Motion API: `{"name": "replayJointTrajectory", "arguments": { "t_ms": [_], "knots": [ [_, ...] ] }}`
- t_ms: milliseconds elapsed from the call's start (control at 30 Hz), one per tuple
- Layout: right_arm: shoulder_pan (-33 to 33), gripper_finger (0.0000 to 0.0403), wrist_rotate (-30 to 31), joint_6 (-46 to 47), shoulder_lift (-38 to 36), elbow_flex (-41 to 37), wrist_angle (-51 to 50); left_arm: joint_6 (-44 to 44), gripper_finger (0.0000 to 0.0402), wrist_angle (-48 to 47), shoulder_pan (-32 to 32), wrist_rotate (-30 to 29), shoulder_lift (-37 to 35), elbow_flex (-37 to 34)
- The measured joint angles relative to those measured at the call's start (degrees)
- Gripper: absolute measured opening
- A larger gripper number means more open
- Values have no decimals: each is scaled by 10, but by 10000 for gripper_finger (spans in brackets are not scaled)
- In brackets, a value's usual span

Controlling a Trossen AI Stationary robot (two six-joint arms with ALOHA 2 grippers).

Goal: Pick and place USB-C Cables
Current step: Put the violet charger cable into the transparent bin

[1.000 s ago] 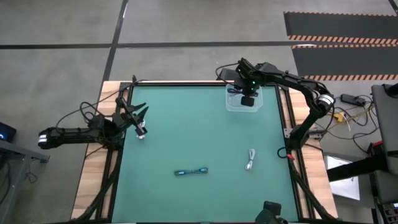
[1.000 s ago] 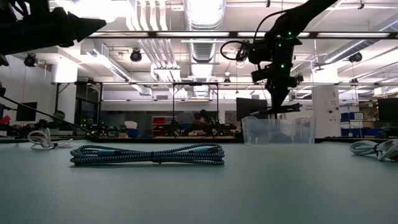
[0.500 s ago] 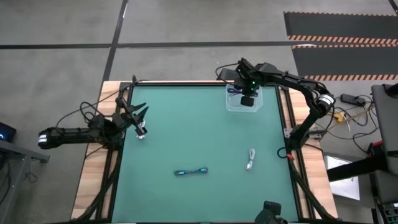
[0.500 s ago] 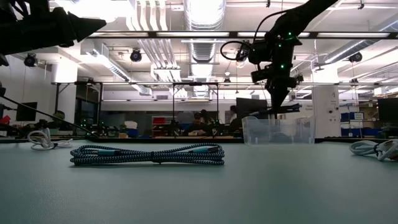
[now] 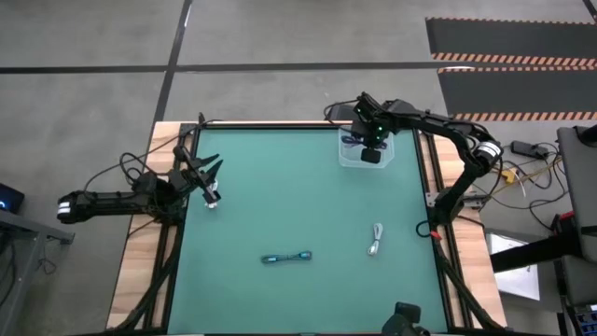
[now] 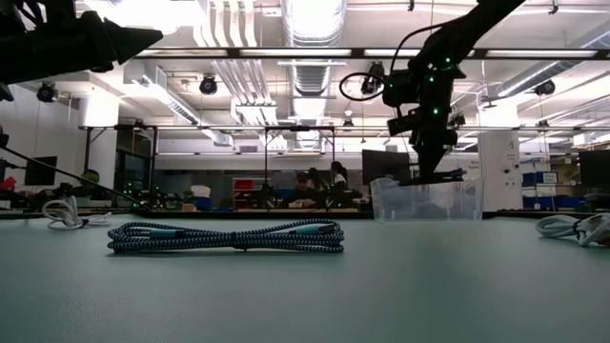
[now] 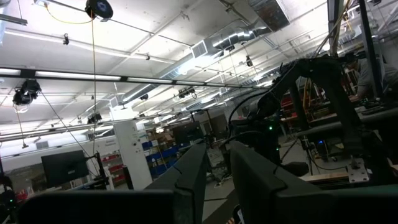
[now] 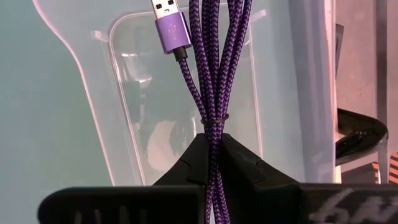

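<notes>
Where green mat ends, workshop benches seemingly blur.

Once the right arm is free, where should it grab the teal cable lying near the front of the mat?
Take the teal cable at its middle, coming straight down from above. It lies flat as a long narrow bundle running left to right with clear mat around it, so the pincer should close across its narrow width. The right pincer is shut on a purple cable over the clear bin.
</notes>
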Motion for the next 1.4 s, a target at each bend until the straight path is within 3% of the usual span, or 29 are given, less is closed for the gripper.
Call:
{"name": "replayJointTrajectory", "arguments": {
  "t_ms": [833,1400],
  "knots": [
    [-19,13,2,-5,0,-86,89,0,58,0,0,0,0,0],
    [-19,13,2,-4,0,-91,118,0,58,0,0,0,0,0]
  ]
}}
